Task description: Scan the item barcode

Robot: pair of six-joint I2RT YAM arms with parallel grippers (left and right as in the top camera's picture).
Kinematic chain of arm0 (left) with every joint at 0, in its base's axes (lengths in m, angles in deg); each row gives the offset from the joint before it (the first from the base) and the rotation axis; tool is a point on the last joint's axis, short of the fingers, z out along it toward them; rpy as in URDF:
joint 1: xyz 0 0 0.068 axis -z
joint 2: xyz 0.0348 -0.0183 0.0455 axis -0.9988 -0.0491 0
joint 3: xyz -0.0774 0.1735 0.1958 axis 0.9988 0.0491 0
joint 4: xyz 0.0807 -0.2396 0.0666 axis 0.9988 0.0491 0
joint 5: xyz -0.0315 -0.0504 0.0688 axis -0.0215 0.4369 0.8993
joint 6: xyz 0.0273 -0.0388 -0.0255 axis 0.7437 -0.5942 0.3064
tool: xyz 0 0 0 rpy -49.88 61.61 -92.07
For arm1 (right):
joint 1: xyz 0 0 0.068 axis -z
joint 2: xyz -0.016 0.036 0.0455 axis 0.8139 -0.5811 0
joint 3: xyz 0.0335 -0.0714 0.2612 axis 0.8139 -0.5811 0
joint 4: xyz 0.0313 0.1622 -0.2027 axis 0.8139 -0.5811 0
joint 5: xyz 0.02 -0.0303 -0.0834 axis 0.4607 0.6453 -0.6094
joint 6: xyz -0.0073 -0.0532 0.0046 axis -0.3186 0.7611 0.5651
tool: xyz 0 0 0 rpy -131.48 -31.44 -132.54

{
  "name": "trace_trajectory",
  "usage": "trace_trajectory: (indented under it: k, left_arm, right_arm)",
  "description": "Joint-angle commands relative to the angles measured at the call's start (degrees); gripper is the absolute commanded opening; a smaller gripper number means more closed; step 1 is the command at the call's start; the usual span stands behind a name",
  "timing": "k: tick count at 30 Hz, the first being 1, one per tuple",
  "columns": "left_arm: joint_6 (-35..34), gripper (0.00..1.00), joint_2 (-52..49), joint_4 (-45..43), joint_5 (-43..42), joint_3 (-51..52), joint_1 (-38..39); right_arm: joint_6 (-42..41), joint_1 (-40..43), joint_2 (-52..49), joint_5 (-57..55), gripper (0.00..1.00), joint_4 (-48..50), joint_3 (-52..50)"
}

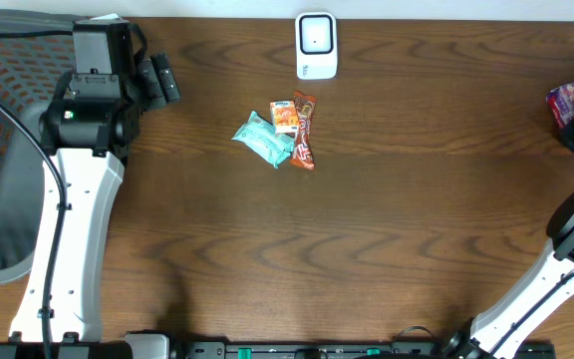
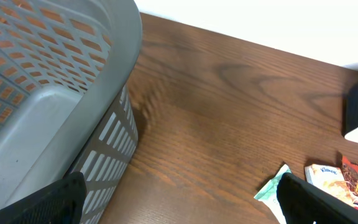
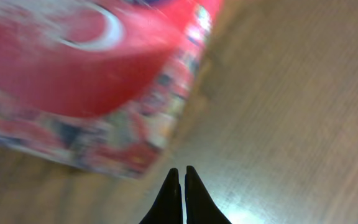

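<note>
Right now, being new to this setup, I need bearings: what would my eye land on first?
Three small packets huddle mid-table: a teal wrapper, an orange tissue pack, a red-brown snack bar. Beyond them sits the white box-shaped scanner; a grey plastic mesh basket fills the left side.

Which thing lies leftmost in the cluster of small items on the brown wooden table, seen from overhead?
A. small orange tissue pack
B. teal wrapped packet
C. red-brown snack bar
B: the teal wrapped packet sits leftmost, with the small orange tissue pack and the red-brown snack bar to its right.
</note>
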Motion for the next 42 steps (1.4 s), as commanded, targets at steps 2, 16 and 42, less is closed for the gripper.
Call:
trace_trajectory:
  k: [2, 16, 42]
  left_arm:
    - [-0.74, 0.98, -0.44, 0.13, 0.72, -0.09, -0.28]
    - [-0.74, 0.98, -0.44, 0.13, 0.72, -0.09, -0.28]
    - [-0.74, 0.98, -0.44, 0.13, 0.72, -0.09, -0.28]
  right_arm:
    - [1.14, -1.62, 5.22, 8.48, 0.01, 3.37, 0.63]
    - [1.11, -5.44, 0.02, 16.74, 0.01, 13.42, 0.61]
    - [1.09, -1.6, -1.95, 2.4, 0.01, 18.69, 0.66]
